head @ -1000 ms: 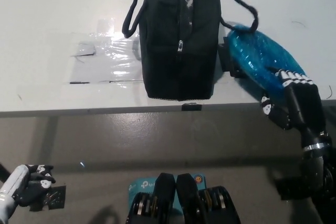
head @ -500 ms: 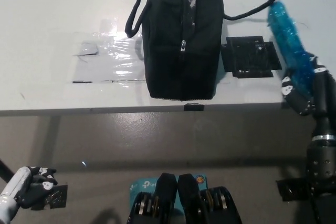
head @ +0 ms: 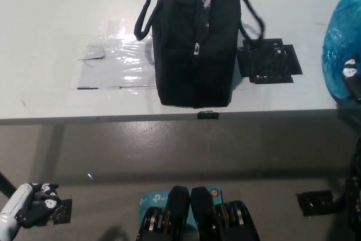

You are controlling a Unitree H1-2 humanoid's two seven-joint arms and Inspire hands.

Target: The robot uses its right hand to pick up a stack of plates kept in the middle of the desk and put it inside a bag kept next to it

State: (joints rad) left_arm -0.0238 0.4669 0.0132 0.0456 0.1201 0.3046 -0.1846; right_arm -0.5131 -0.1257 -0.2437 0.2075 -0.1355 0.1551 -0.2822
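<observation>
a clear plastic sheet lies taped flat on the white worktop, glinting, far across from the right hand. a black square marker sits on the worktop nearer that hand. below, grey floor with a teal-labelled box.

- My right hand sits at the far right edge of the view, black, mostly cut off by the frame.
- Its fingers are closed on the stack of plates, which it holds up above the bench's right end.
- My right arm runs down the right edge, only partly visible.
- My left hand rests low at the bottom left, well below bench level, white with dark fingers curled in, holding nothing.
</observation>
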